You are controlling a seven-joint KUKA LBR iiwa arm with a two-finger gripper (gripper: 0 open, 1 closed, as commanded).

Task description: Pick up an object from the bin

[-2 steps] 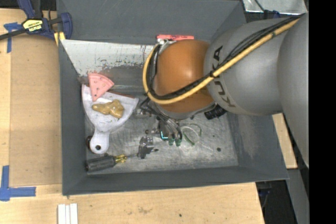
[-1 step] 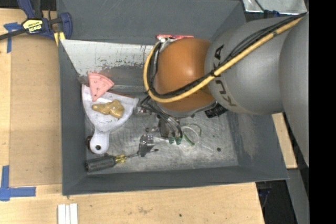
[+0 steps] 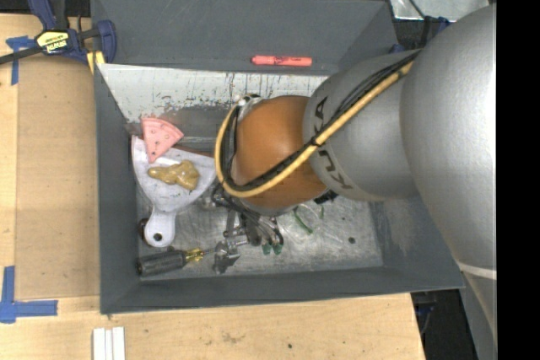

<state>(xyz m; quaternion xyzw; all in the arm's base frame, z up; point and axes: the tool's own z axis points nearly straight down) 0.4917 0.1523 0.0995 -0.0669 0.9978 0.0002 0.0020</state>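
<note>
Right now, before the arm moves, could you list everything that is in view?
pink wedge: one, pink, bin's far left, at the white pan's far edge.
white pan: one, white, left side, handle toward the near wall.
lump: one, golden-brown, in the white pan.
screwdriver: one, black handle, near-left corner.
green piece: one, green, floor right of the gripper.
bin: one, grey.
gripper: one, metal, above the floor's middle.
orange cover: one, orange, above the gripper.
arm: one, silver, from the right.
</note>
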